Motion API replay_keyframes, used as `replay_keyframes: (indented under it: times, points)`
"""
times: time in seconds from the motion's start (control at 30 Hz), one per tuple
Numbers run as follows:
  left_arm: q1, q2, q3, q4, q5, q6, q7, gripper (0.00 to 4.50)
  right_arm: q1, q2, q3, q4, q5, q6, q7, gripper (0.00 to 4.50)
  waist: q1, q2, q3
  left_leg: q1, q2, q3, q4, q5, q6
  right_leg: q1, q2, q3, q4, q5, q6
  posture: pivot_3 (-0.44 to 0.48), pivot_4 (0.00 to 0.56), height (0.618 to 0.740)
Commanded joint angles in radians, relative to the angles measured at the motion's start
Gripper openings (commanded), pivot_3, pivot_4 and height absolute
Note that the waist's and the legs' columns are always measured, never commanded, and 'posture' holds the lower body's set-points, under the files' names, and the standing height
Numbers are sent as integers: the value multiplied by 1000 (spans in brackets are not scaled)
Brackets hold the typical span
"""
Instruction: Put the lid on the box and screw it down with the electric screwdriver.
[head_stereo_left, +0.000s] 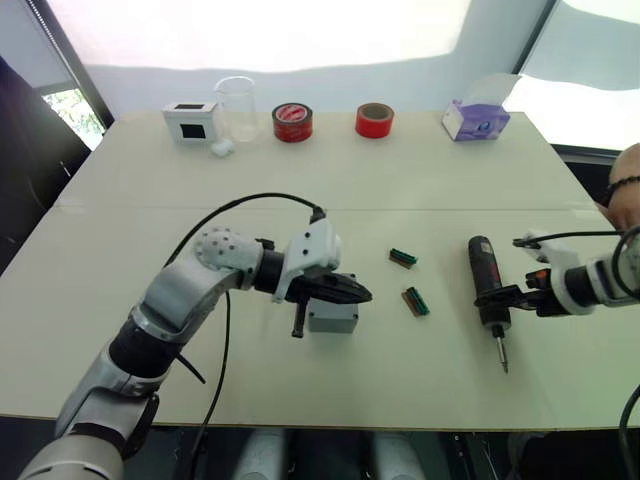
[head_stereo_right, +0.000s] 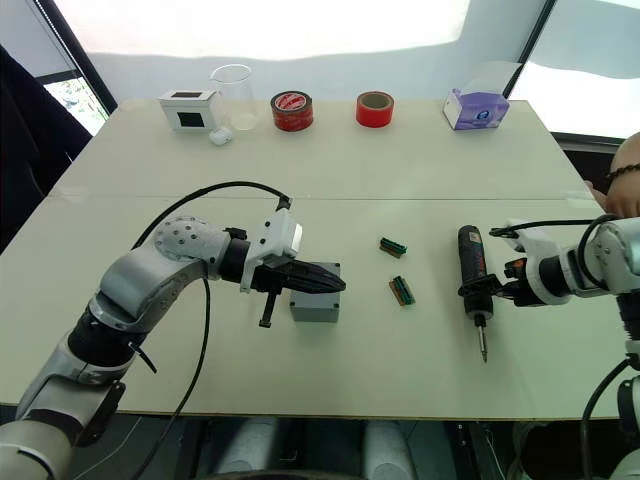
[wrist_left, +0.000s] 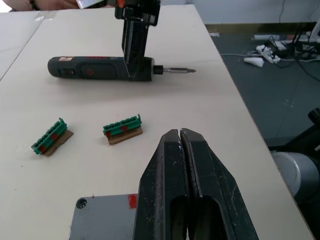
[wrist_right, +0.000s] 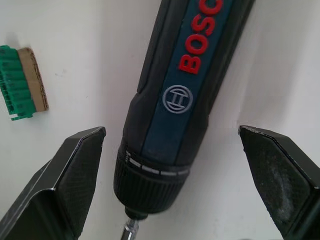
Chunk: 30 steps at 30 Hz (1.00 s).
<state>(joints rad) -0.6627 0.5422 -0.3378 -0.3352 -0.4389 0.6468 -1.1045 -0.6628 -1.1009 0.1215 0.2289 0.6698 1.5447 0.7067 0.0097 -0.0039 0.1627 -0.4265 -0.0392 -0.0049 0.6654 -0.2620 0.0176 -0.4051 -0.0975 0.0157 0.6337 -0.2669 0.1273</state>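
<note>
Lid (wrist_left: 102, 216) under pressed-together left tool (wrist_left: 181, 145), right tool (wrist_right: 172, 150) spread astride screwdriver (wrist_right: 180, 100).

Silver-grey jointed arms, white wrist housings, looping black cables, black two-fingered left pincer (head_stereo_left: 350, 292).
</note>
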Motion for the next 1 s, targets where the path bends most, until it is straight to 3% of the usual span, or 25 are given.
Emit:
replay_keyframes:
  times: [0.03, 0.17, 0.27, 0.43, 0.47, 0.6, 0.83, 1.0]
  points:
    - [7, 7, 21, -36, -4, 3, 17, 0, -42, 9, 58, 35, -59, -40, 28, 4468, -1, 0, 0, 0, 0, 0, 0, 0, 0, 0, 0, 0, 0, 0, 0, 0, 150, 740]
    - [17, 14, 15, -38, -1, 3, 28, 0, -65, 15, 155, 38, -117, -86, 74, 4468, -1, -1, 0, 0, 0, 0, 0, 0, 0, 1, 0, 0, 0, 0, 0, 0, 150, 740]
    - [17, 15, 17, -39, -4, 5, 32, 0, -63, 5, 199, 16, -142, -99, 112, 3722, -3, -3, -1, 1, 0, 0, 1, 0, 0, 1, 0, 0, 0, 0, 0, 0, 150, 740]
    - [3, 11, 15, -10, 32, -16, 58, 0, -81, -19, 272, 11, -190, -145, 204, 1980, -2, -3, -1, 1, 0, -1, 1, 0, 0, 1, 0, -1, 0, 0, 0, 0, 150, 740]
    - [-1, 10, 18, -4, 32, -16, 60, 0, -88, -14, 276, 21, -201, -147, 209, 1784, -2, -3, -1, 1, 0, -1, 1, 0, 0, 1, 0, -1, 0, 0, 0, 0, 150, 740]
    - [-3, 19, 45, 20, 26, -16, 63, 0, -131, 13, 245, 78, -233, -163, 214, 1783, -3, -3, -1, 1, 0, -1, 1, 0, 0, 1, 0, -1, 0, 0, 0, 0, 150, 740]
    - [-1, 48, 156, 120, -3, -10, 72, 0, -322, 98, 26, 190, -224, -297, 195, 1783, -23, 3, 3, 0, 0, 0, 0, 0, -1, -2, 0, 0, 1, 0, 0, 0, 150, 740]
    - [2, 87, 192, 149, -19, 12, 43, 0, -200, 345, -386, -183, -72, -624, 38, 1783, -25, 3, 4, -3, 1, 0, -4, 3, -6, -6, 2, 1, 1, 0, 0, 0, 150, 740]
